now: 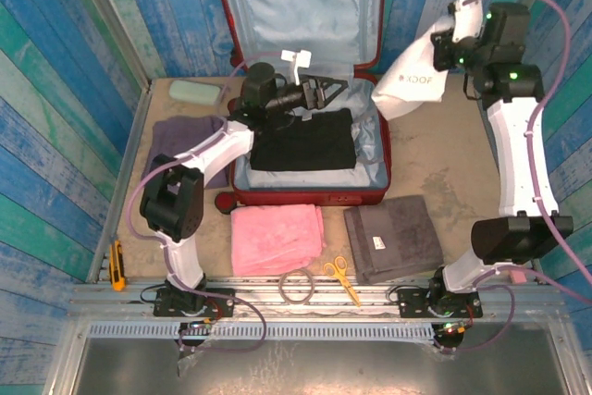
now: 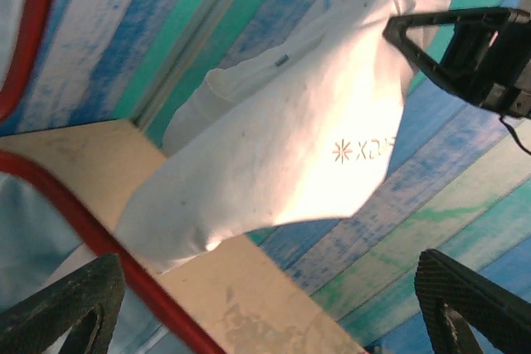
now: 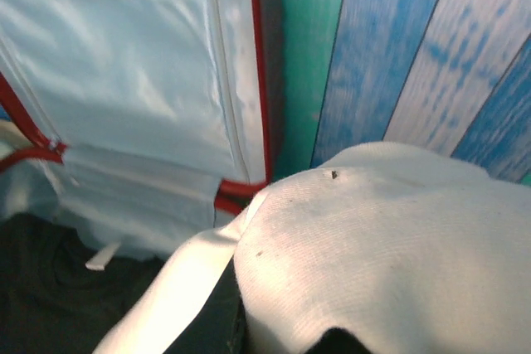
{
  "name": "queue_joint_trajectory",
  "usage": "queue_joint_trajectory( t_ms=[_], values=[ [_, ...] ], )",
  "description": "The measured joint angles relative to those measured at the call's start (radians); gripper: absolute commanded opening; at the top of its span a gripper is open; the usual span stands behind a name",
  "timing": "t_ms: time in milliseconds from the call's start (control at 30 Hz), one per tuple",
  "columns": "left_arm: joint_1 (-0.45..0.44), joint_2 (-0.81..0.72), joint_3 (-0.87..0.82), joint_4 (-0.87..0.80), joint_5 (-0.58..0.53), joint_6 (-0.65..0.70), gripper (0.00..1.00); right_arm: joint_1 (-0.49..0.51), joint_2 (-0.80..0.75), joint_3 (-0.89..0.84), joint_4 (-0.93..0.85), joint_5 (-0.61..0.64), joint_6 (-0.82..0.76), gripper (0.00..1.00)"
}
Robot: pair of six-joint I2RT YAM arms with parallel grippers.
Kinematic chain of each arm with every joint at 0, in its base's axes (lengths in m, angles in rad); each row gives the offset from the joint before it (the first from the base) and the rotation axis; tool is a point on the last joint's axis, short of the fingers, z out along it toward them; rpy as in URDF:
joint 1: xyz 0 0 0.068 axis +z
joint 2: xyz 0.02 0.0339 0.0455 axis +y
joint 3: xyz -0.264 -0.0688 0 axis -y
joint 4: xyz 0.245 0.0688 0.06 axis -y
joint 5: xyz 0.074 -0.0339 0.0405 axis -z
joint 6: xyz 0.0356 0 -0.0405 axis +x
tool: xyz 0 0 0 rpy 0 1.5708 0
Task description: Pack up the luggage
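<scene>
Luggage [image 1: 305,197] sits at the far middle of the surface [image 1: 444,182]. It is a glossy red hard shell lying open, with its base flat and its lid propped up against the blue plank wall. The lining is pale blue-grey, and the hinge line runs from left to right.

A folded black garment [image 1: 303,141] already lies in the near half of the base. In front of the case, a pink towel [image 1: 276,238] and a grey towel [image 1: 396,238] wait side by side on the surface.

A white cloth [image 1: 412,88] with dark lettering hangs in the air just beyond the case's right rim and above it. The right tool [image 1: 450,43] is clamped shut on its upper end.

The coming move seems to turn on one relation: the open base lies down and to the left of that hanging cloth. A short carry leftward and a descent would probably bring it over the lining.

The left tool [image 1: 338,88] is the nearer one. It hovers over the far part of the base with its jaws spread wide and nothing between them, pointing toward the cloth. It may need to clear the way or steady the cloth.

Yellow-handled scissors [image 1: 342,277] lie near the arm bases.
</scene>
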Motion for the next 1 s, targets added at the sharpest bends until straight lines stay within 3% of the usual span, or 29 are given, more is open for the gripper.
queue_joint_trajectory(
  t_ms=[200, 433, 700, 833, 1000],
  values=[
    [0.002, 0.066, 0.001, 0.330, 0.068, -0.229, 0.93, 0.002, -0.006, 0.069, 0.014, -0.222, 0.000, 0.00],
    [0.024, 0.213, 0.015, 0.800, 0.081, -0.615, 0.93, 0.001, -0.004, 0.171, 0.011, -0.467, -0.002, 0.01],
    [0.034, 0.240, 0.016, 0.915, 0.107, -0.737, 0.93, -0.017, 0.013, 0.249, 0.031, -0.729, 0.027, 0.00],
    [0.034, 0.257, 0.032, 1.023, 0.115, -0.855, 0.93, -0.019, 0.046, 0.249, 0.093, -0.844, 0.093, 0.00],
    [0.019, 0.279, 0.040, 1.037, 0.133, -0.944, 0.93, -0.019, 0.087, 0.253, 0.188, -0.945, 0.171, 0.00]
  ],
)
